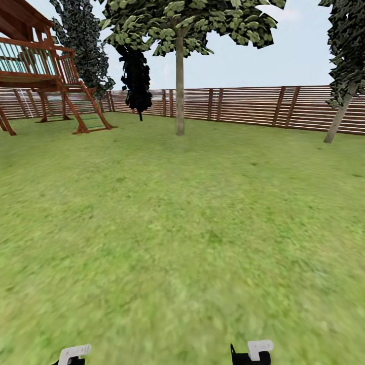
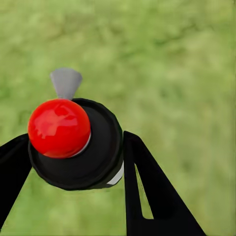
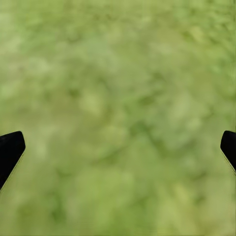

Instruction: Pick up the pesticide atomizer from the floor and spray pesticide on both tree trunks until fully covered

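Note:
In the left wrist view my left gripper point(image 2: 73, 147) is shut on the pesticide atomizer point(image 2: 73, 142), a dark round bottle seen end-on. Its red top point(image 2: 59, 128) and grey nozzle point(image 2: 66, 81) face the camera, with grass behind. My right gripper point(image 3: 118, 147) is open over the lawn, with one black fingertip point(image 3: 10, 150) at each side and nothing between them. In the head view a tree point(image 1: 180, 30) with a straight pale trunk point(image 1: 180, 91) stands far ahead near the fence. White parts of my left arm point(image 1: 75, 353) and right arm point(image 1: 259, 350) show at the bottom edge.
Green lawn point(image 1: 182, 228) stretches ahead to a brown slat fence point(image 1: 243, 106). A wooden play tower with a ladder point(image 1: 45, 76) stands at the far left, beside a narrow near-black tree point(image 1: 136, 76). A dark-crowned tree with a leaning trunk point(image 1: 338, 119) stands far right.

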You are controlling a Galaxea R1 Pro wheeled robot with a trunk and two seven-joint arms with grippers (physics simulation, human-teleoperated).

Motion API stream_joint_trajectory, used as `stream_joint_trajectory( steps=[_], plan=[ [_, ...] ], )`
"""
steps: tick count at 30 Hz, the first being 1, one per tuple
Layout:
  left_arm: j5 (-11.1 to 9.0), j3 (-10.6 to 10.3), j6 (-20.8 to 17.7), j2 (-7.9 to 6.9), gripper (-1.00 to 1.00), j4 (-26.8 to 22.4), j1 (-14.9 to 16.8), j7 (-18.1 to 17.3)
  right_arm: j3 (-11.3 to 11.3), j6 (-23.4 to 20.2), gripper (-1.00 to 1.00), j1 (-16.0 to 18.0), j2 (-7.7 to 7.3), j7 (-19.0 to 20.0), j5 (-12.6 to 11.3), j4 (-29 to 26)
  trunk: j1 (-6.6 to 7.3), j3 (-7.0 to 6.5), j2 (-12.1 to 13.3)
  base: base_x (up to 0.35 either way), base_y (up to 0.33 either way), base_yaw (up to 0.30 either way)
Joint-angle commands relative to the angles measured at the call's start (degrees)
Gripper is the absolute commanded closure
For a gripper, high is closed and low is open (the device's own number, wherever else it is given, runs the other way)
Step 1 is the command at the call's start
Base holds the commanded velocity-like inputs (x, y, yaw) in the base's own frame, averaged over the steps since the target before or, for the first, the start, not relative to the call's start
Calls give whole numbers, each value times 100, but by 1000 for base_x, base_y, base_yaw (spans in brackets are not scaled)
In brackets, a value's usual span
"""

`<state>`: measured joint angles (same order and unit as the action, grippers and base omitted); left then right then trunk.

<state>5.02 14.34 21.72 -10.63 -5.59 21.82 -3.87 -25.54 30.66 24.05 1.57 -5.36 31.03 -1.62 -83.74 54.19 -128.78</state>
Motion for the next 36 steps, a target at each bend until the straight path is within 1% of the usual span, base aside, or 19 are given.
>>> stream_joint_trajectory(
  steps=[1,36],
  plan=[
    [47,51,22,-1,100,2,-22,-19,-23,10,-100,3,1,-44,61,4,-3,5,-2,343,0,0],
    [36,51,19,-1,100,-29,-63,-23,-22,10,-100,3,1,-44,61,4,-3,5,-2,343,0,0]
  ],
)
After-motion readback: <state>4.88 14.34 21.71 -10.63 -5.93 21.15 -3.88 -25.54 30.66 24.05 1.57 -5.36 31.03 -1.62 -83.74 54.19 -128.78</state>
